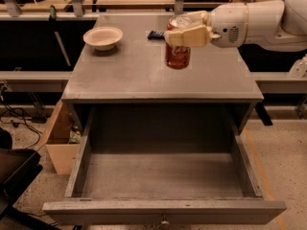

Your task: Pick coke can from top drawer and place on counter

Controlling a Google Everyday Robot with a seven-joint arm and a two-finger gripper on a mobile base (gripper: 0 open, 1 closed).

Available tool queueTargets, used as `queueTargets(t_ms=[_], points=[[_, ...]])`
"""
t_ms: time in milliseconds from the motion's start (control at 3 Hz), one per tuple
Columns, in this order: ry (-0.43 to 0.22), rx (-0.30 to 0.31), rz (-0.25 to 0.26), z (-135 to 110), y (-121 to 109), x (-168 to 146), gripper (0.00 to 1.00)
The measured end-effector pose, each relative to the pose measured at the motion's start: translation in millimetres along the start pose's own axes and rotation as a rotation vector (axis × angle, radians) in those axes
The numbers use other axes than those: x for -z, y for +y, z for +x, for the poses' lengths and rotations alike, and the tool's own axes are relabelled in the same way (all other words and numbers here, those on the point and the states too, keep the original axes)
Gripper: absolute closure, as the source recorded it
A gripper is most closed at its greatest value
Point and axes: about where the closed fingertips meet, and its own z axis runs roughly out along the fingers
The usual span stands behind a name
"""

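Over the counter (120, 75), the gripper (176, 28) squeezes the coke can (178, 57), covering its upper part. The top drawer (163, 211) sits open.

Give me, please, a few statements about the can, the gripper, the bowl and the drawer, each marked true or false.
1. The gripper is shut on the coke can, grasping it near its top. True.
2. The coke can lies inside the top drawer. False: it is held upright over the counter.
3. The top drawer is pulled open. True.
4. The cream bowl stands in the drawer. False: it stands on the counter, apart from the can.
5. The arm reaches in from the left of the picture. False: it comes in from the right.
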Motion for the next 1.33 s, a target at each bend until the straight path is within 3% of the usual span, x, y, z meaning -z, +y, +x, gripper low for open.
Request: queueTargets(t_ms=[333, 667, 1333], points=[[0.001, -0.001, 0.0, 1, 0, 0, 1.0], [0.006, -0.007, 0.043, 4, -11, 2, 1.0], [0.013, -0.024, 0.178, 28, -80, 21, 1.0]])
